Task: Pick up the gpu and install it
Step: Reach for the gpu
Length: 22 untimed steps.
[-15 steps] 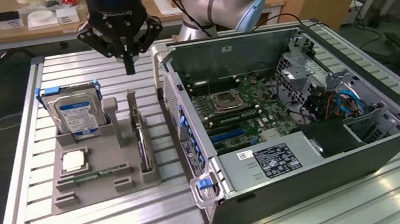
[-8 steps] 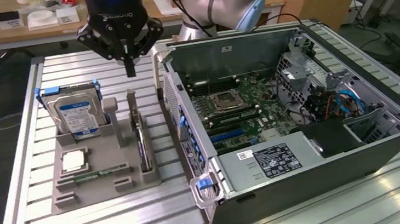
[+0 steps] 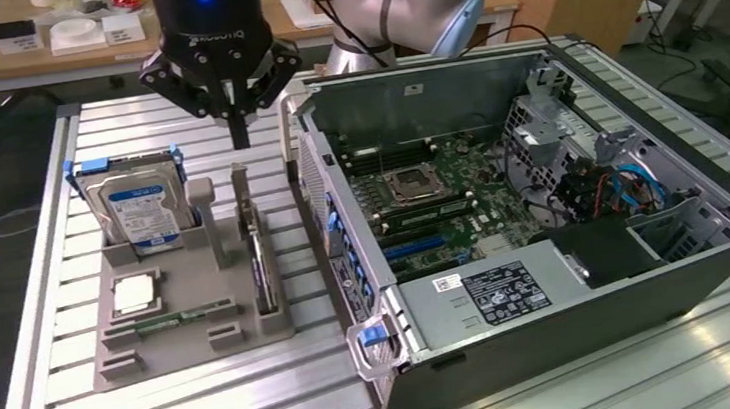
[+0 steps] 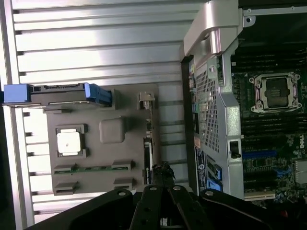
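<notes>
The gpu (image 3: 260, 270) is a slim dark card standing on edge in a slot of the grey holder (image 3: 191, 347). My gripper (image 3: 239, 136) hangs above the far end of that card, its fingers shut together with nothing between them. From the wrist, the gpu (image 4: 148, 155) appears as a thin dark line along the holder's (image 4: 103, 103) edge, and my gripper (image 4: 163, 171) sits just beside its near end, apart from it. The open computer case (image 3: 692, 263) lies at the exterior view's right, with its motherboard (image 3: 451, 191) exposed.
The holder also carries a silver hard drive (image 3: 138, 211) with a blue-white label, a square processor chip (image 3: 136, 292) and a green memory stick (image 3: 182, 320). The case's metal wall (image 3: 314, 169) rises close beside the holder. A cluttered desk (image 3: 68, 37) stands behind the slatted table.
</notes>
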Tool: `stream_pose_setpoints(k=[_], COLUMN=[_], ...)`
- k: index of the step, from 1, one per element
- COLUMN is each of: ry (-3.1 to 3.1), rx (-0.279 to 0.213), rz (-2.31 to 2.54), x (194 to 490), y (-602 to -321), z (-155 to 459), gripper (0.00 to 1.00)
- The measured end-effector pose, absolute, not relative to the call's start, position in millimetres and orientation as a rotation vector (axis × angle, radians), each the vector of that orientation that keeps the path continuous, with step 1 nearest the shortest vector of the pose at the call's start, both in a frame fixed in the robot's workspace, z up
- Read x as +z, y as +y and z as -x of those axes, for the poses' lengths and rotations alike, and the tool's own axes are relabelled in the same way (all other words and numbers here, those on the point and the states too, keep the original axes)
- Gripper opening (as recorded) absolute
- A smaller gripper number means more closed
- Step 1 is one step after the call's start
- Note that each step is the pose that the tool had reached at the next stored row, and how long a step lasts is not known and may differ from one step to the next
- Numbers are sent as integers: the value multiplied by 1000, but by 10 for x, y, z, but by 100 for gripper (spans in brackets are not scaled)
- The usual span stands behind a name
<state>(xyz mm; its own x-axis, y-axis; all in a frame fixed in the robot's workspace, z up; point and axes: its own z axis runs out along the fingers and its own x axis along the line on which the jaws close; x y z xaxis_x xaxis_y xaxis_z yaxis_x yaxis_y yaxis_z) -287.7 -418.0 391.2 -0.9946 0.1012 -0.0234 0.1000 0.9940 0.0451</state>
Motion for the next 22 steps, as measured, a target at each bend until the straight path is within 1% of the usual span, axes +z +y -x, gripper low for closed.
stream_pose_setpoints(k=[16, 22], ry=[3111, 3111], rx=[68, 68], rz=[-157, -157], x=[3895, 3888], y=[-4470, -4524], z=[2919, 2947], gripper=[11, 11])
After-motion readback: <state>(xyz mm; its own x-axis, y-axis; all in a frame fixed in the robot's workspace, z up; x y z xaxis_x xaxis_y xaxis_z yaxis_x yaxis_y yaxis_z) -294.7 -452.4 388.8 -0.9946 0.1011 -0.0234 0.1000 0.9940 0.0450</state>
